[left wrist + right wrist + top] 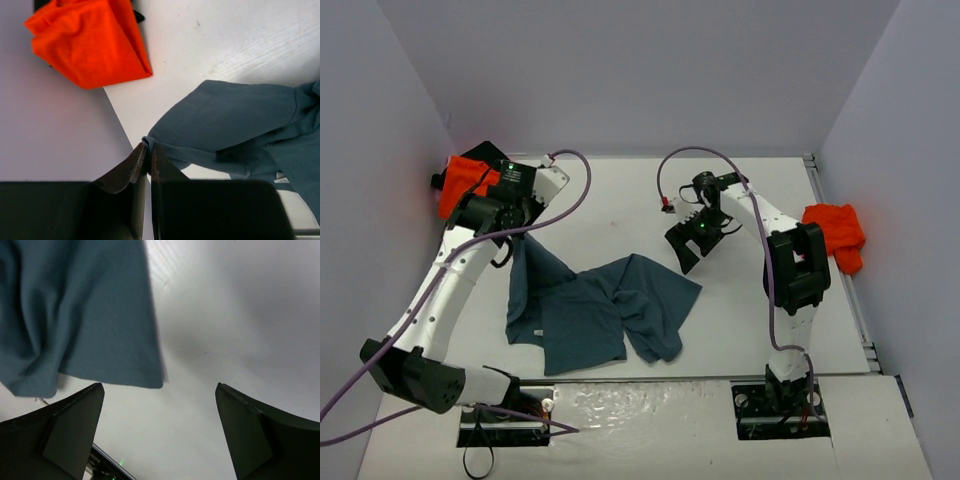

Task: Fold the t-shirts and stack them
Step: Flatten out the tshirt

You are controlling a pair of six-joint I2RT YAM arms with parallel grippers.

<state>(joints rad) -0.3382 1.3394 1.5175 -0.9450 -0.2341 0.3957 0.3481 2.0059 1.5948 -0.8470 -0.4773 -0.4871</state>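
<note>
The left jaws are clamped on an edge of the slate-blue t-shirt, whose rest lies crumpled on the table. The right jaws stand wide and empty above its right edge. The left orange t-shirt lies at the table's far-left corner, the right orange t-shirt at its right edge

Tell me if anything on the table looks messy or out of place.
The slate-blue t-shirt lies crumpled on the table, one edge pinched up by the left gripper. An orange t-shirt sits bunched across its right edge, a second orange t-shirt lies at the far-left corner. Only the second orange one is folded.
</note>
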